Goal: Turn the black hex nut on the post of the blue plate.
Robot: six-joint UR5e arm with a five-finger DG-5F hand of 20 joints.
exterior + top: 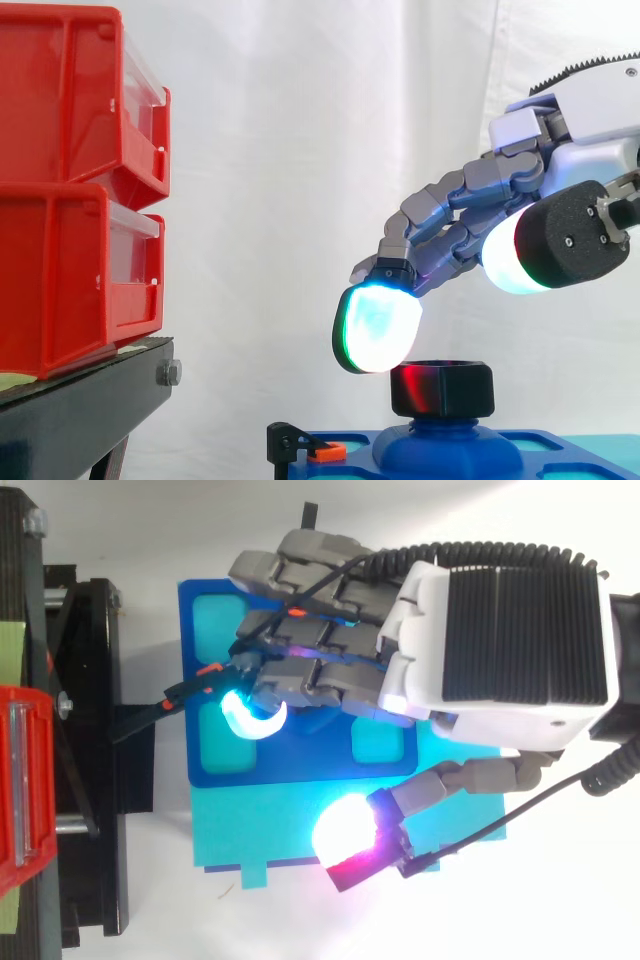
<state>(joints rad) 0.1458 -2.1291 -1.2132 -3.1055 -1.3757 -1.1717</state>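
Side view: robot hand (500, 190) uncurled over nut (442, 388).

Down on the white surface (150, 920), here's the blue plate (192, 620), and it's lying flat on a teal sheet (260, 830). From above, that sheet pokes out past the plate's lower edge and off to the plate's right, with a little tab sticking out at the bottom. Left of the plate, just beside it, there's the black stand (90, 780). On top of that sit two red bins (60, 280), stacked one over the other, well above the plate's level in the side view.
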